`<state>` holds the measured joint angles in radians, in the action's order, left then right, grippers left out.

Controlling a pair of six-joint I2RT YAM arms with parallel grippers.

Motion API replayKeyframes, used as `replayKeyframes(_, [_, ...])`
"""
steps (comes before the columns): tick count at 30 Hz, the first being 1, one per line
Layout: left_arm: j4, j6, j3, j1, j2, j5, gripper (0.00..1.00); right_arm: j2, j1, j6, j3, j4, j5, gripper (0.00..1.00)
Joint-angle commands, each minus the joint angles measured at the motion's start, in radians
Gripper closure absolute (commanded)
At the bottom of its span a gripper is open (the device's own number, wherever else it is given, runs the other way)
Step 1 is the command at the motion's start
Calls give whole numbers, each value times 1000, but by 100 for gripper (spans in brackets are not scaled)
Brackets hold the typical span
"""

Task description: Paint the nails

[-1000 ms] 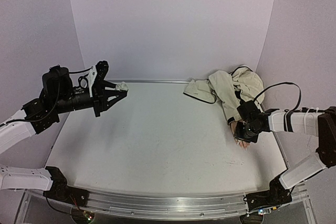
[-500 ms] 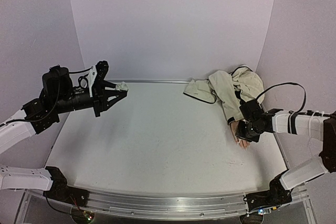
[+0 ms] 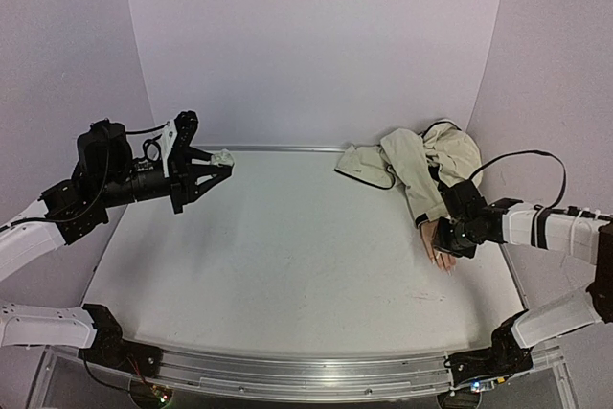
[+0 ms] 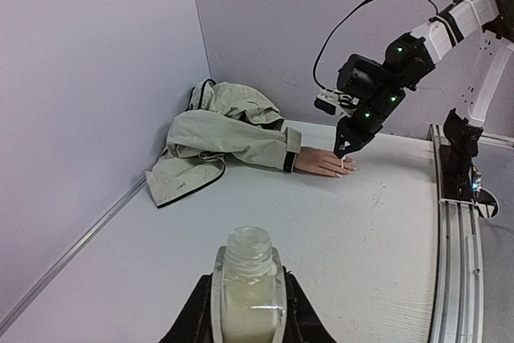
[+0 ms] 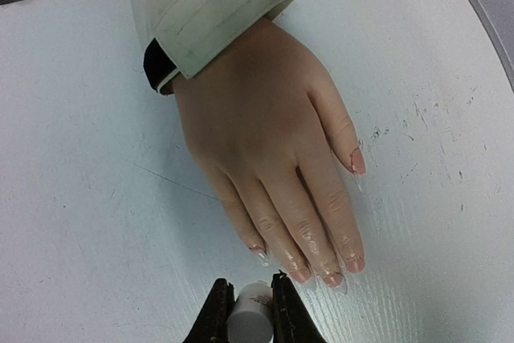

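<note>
The peach mannequin hand [image 5: 265,150] lies flat, palm down, in a beige sleeve [image 5: 217,14]; it also shows on the table's right side [image 3: 436,241]. Its nails [image 5: 331,277] look pinkish and glossy. My right gripper [image 5: 251,295] hovers just past the fingertips, shut on a small white cap [image 5: 250,320]; any brush under it is hidden. My left gripper [image 3: 218,162] stays raised at the far left, shut on a small uncapped clear bottle [image 4: 248,279] of whitish liquid.
The beige jacket [image 3: 421,155] lies heaped in the back right corner against the walls. A metal rail [image 3: 512,280] edges the table well in front of the hand. A black cable loops above the right arm [image 3: 536,222].
The right gripper has drawn back toward the right off the hand, so the fingers now show in the top view. The left arm and bottle have not moved.
</note>
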<state>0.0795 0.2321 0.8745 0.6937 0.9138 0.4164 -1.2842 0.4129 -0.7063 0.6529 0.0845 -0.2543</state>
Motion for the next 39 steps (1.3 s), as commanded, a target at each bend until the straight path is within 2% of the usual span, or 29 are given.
replayKeyframes(1, [-15, 2, 7, -3, -20, 7, 100, -30, -4, 25, 15, 12, -15, 100])
replayKeyframes(6, [-15, 3, 8, -3, -22, 8, 100, -86, -5, 42, 36, 1, -12, 100])
replayKeyframes(39, [-14, 6, 5, -3, -21, 2, 100, -134, -4, 28, 54, -1, -46, 100])
